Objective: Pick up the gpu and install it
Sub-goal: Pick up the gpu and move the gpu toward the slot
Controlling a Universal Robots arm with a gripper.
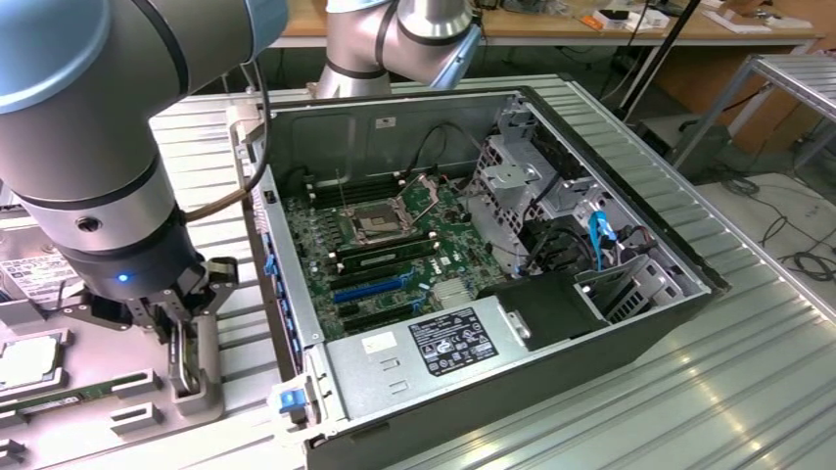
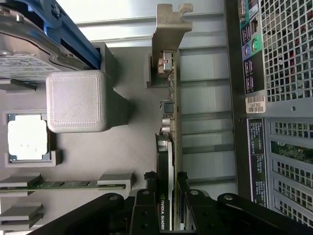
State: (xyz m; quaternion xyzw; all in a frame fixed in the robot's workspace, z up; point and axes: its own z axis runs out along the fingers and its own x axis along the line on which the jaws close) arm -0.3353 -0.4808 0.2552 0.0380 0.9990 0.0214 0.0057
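My hand (image 2: 166, 178) pinches the gpu (image 2: 172, 112), on edge at the tray (image 2: 127, 147) edge by the PC case (image 2: 283, 122); grip's off-centre, so it could tilt & jam when lifted.

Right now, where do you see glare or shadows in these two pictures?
Exterior view: bright streaks glare off the ribbed metal table. Wrist view: that table looks washed pale behind the gpu, while the gripper looks near black.

Black gpu (image 2: 172, 117) with silver bracket (image 2: 168, 29), black claw (image 2: 166, 180), grey tray (image 2: 137, 161), green motherboard (image 1: 379, 245), blue cable (image 1: 601, 240), black case (image 1: 444, 419), ribbed silver desk (image 1: 731, 392).
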